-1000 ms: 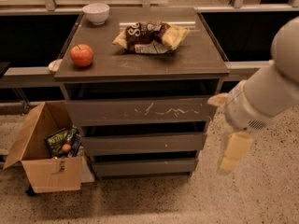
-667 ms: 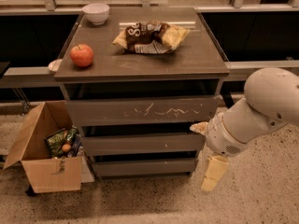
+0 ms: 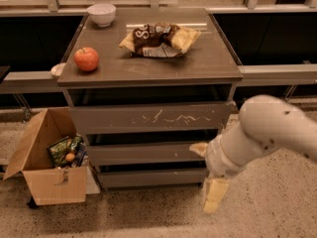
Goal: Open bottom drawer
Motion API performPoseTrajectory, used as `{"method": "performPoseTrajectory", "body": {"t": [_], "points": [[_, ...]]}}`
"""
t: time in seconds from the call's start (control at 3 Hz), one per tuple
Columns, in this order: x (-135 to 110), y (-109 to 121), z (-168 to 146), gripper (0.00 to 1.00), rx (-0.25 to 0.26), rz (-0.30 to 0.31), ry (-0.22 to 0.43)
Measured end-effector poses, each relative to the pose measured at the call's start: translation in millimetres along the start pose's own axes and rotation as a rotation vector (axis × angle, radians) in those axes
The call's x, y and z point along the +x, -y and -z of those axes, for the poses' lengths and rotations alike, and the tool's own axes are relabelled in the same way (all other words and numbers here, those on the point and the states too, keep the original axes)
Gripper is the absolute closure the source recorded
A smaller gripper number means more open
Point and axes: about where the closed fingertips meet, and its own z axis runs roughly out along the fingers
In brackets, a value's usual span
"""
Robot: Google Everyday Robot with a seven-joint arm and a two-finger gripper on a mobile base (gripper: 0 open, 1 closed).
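Three grey-brown drawer fronts stack beneath the desk's front edge, and the bottom drawer [image 3: 148, 178] is the lowest and slimmest of them, just above the speckled floor. Its plain front looks pushed in, roughly level with the middle drawer [image 3: 143, 153] above it.

At its right end, below the desk's front right corner, is the gripper [image 3: 200, 180]. One cream finger [image 3: 198, 148] points left at the height of the middle drawer, and the other hangs down past the bottom drawer's right end. The jaws are spread wide with nothing between them. Whether either finger touches a front cannot be told. The white arm [image 3: 262, 133] reaches in from the right.

The top drawer [image 3: 148, 118], the tallest, carries white scratch marks.

On the desk [image 3: 213, 63], a red apple [image 3: 86, 59] sits near the front left corner and a white bowl [image 3: 101, 14] near the back left corner. A crumpled snack bag lies toward the back edge, about the middle.

On the floor left of the desk stands an open cardboard box [image 3: 47, 185] with packets inside.
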Motion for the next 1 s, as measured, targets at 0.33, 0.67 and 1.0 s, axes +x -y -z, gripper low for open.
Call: {"method": "performPoseTrajectory", "body": {"t": [0.33,0.67,1.0], "points": [[20,4,-74,0.00,-0.024,0.051,0.014],[47,13,-140,0.00,-0.046,0.055,0.066],[76,31,-192,0.00,-0.073,0.027,0.151]]}}
